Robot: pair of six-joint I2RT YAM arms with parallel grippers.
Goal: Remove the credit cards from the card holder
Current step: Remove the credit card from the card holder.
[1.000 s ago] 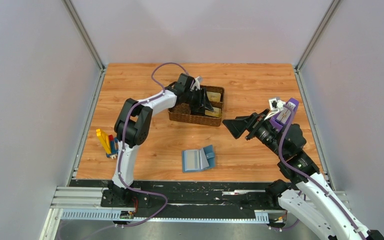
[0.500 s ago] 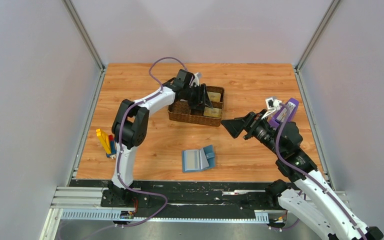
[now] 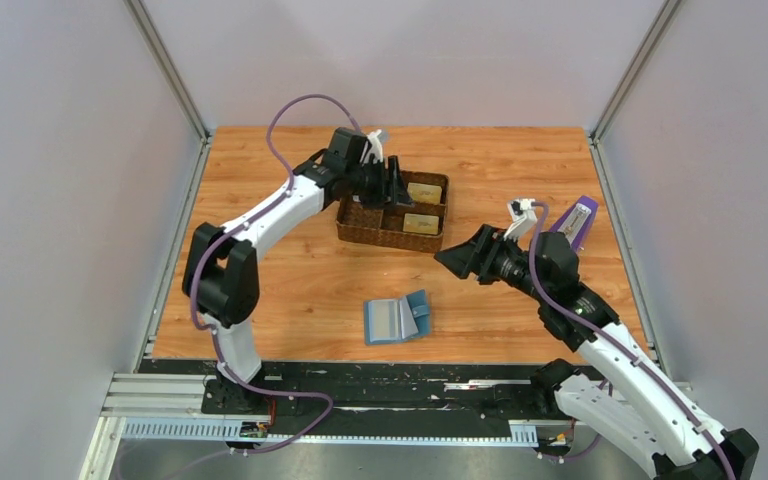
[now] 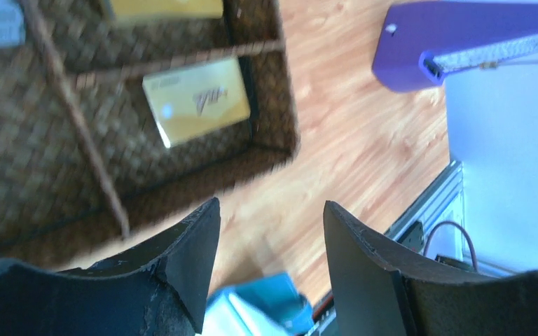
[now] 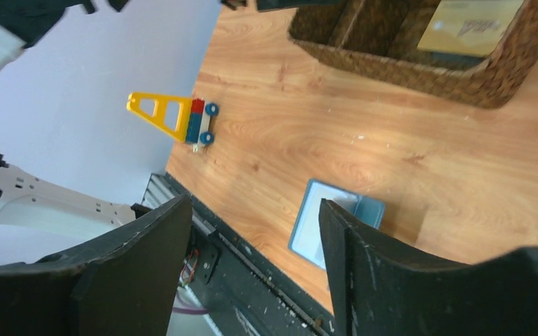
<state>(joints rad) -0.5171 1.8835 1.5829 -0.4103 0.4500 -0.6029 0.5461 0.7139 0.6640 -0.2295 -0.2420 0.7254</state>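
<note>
Lying open on counter (image 3: 290,280) near front edge, card holder (image 3: 397,318) is free for either arm. Two gold credit cards (image 3: 421,223) sit in separate compartments of woven tray (image 3: 385,238), prob. the drop spot. L hand (image 3: 397,186) above tray, R hand (image 3: 452,258) mid-air: both spread wide, empty.

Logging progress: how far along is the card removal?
Two gold cards lie in the tray, out of the holder. Nothing is in hand: left gripper, over the tray, and right gripper are open. The holder lies open; whether cards remain inside is unclear.
</note>
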